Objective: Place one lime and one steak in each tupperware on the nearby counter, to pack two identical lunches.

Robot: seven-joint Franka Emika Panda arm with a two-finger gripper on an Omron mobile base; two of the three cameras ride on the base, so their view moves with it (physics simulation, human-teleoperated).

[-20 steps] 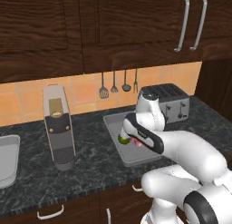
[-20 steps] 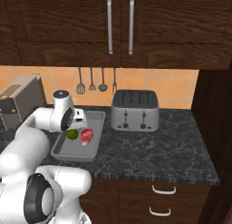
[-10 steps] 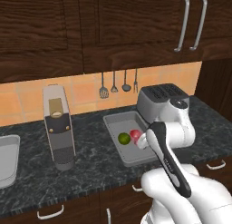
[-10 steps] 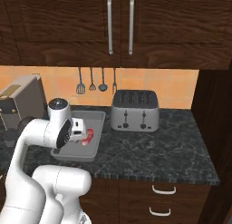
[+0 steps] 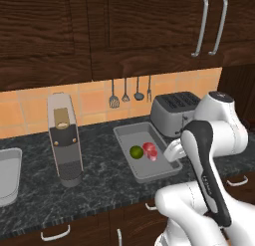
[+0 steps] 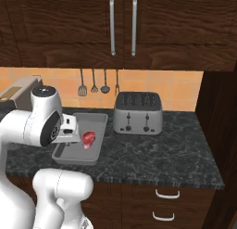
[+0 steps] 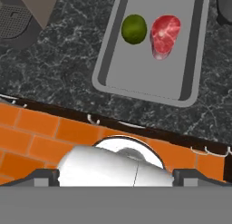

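A light-grey tupperware (image 5: 158, 173) sits on the black marbled counter (image 5: 99, 185) beside the toaster. Inside it lie a green lime (image 5: 136, 151) and a red-brown steak (image 5: 150, 150), side by side and apart. The hand view looks down on the same tupperware (image 7: 190, 60), with the lime (image 7: 134, 29) left of the steak (image 7: 165, 33). My gripper (image 7: 115, 177) hangs open and empty, high over the counter's front edge, on the near side of the tray. In the right base view the steak (image 6: 89, 138) shows in the tupperware (image 6: 95, 155), and my hand hides the lime.
A tall coffee machine (image 5: 63, 140) stands left of the tray. A steel toaster (image 5: 174, 113) is right of the tray. Ladles hang on the orange tiled wall (image 5: 124, 93). At the far left edge lies a grey basin or tray (image 5: 7, 175). Drawers with silver handles (image 6: 166, 193) run below the counter.
My hand was low over the tray by the lime a second ago. It has since risen and drawn back toward the counter's front. Lime and steak stay in the tray.
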